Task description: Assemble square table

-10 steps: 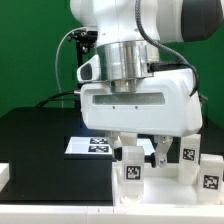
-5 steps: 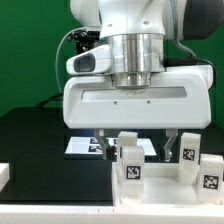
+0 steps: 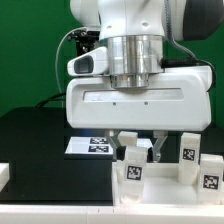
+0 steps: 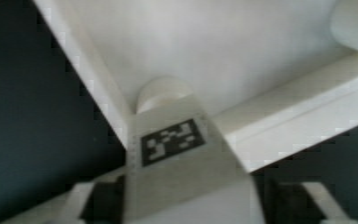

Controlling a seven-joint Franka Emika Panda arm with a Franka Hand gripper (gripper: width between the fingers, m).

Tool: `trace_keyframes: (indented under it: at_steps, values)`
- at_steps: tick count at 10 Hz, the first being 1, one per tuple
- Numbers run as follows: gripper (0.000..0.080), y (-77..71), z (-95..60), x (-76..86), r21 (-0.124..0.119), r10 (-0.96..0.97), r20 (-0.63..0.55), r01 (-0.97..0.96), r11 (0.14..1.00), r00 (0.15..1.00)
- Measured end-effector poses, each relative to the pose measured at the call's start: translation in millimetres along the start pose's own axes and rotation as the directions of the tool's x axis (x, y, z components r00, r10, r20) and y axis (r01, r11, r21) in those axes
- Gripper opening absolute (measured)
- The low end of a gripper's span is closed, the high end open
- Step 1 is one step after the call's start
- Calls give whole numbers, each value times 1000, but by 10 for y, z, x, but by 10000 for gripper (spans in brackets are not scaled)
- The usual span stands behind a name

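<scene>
End effector point(image 3: 139, 146) contact with tagged leg point(image 3: 131, 163) (bulky wrist housing overhead) unclear

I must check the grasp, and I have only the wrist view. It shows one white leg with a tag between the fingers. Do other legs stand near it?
Observer: Yes. A middle leg and a far-right leg stand to the exterior view's right of the tagged leg below the gripper.
Operator: Does the tagged leg stand upright?
Observer: No, it leans slightly, with a finger on either side. I cannot tell if they touch it.
Operator: What lies behind it?
Observer: The marker board lies flat on the black table, toward the exterior view's left.
</scene>
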State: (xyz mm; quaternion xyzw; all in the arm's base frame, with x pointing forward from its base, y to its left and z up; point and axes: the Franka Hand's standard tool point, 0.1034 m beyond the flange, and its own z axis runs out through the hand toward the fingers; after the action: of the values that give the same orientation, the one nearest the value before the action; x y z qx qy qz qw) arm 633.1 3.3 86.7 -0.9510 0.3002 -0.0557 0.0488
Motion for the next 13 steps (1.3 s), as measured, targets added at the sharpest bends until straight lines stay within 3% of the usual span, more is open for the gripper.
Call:
trace_keyframes:
  at_steps: [1,3,4,6,7,10,11,12,13]
  values:
    - [292,15,5,7,-4,123,3,-123,992,992]
    - [292,29,16,17,-5,406,7,-406,914,914]
    - [291,29,20,12,2,550,10,-550,835,835]
    - [291,-33,49,-29,28,801,48,-802,597,597]
    - [291,-32,49,-25,27,832,53,-833,552,553]
    - [291,-32,51,-33,25,809,53,-810,585,586]
    - [291,-37,35,-34,11,680,32,-681,732,732]
    - [513,-34,20,-20,14,502,20,-502,865,865]
    - [624,-35,4,-10,18,343,14,-343,939,939]
